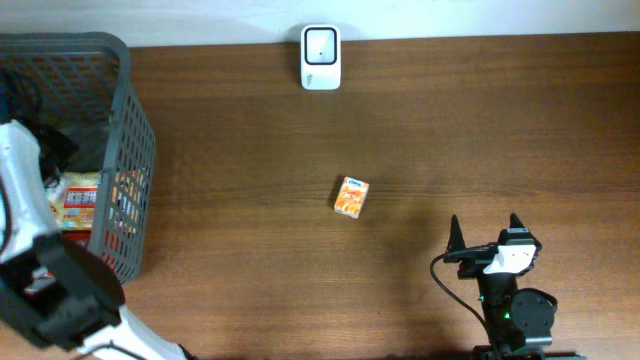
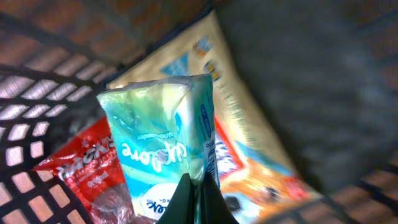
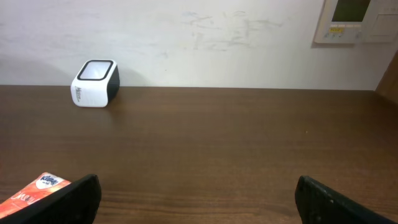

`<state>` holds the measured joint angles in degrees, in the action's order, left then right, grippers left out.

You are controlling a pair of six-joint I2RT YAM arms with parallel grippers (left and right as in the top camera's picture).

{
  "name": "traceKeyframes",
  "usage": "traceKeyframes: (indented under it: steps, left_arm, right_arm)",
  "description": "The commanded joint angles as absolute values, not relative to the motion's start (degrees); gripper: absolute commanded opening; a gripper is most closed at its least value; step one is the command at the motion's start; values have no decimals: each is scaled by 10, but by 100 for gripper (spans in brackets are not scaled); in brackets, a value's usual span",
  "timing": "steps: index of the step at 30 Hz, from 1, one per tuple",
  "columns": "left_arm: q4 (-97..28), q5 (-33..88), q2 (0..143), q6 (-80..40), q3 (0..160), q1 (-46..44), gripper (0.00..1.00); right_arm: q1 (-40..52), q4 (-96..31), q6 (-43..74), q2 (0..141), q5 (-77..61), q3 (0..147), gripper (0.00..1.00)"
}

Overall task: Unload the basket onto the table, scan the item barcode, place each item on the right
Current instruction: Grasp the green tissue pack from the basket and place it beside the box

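My left gripper [image 2: 200, 186] is down inside the grey basket [image 1: 138, 150], shut on the edge of a pale green and blue packet [image 2: 161, 137]; the thin film is pinched between the two dark fingers. The white barcode scanner [image 1: 320, 58] stands at the table's far edge and also shows in the right wrist view as a scanner [image 3: 95, 83] at the far left. My right gripper [image 1: 485, 238] rests low at the front right of the table. It stands open [image 3: 199, 196], with bare wood between its fingers.
A small orange packet [image 1: 351, 197] lies mid-table; in the right wrist view this orange packet [image 3: 34, 190] sits beside my left-hand finger. Under the held packet lie a red packet [image 2: 81, 165] and a yellow and orange packet [image 2: 249, 155]. The left arm [image 1: 25, 190] leans over the basket.
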<state>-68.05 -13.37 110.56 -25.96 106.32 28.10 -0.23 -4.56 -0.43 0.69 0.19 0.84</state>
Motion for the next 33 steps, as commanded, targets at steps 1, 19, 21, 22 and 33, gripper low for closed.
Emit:
traceKeyframes:
  steps: [1,19,21,22,33]
  left_arm:
    - [-649,-59,1011,-203,1082,278,0]
    - [-519,116,1096,-175,1079,-272,0]
    - [-506,116,1144,-178,1079,-314,0]
    - [-503,116,1161,-195,1079,-329,0]
    - [-495,36,1266,-263,1079,-431,4]
  right_arm:
    - [-4,-47,-4,4,5,3,99]
    - [-4,-47,-4,4,5,3,98]
    - [-4,-47,-4,4,5,3,99]
    - [-4,-47,-4,4,5,3,99]
    - [-4,-47,-4,4,5,3,98]
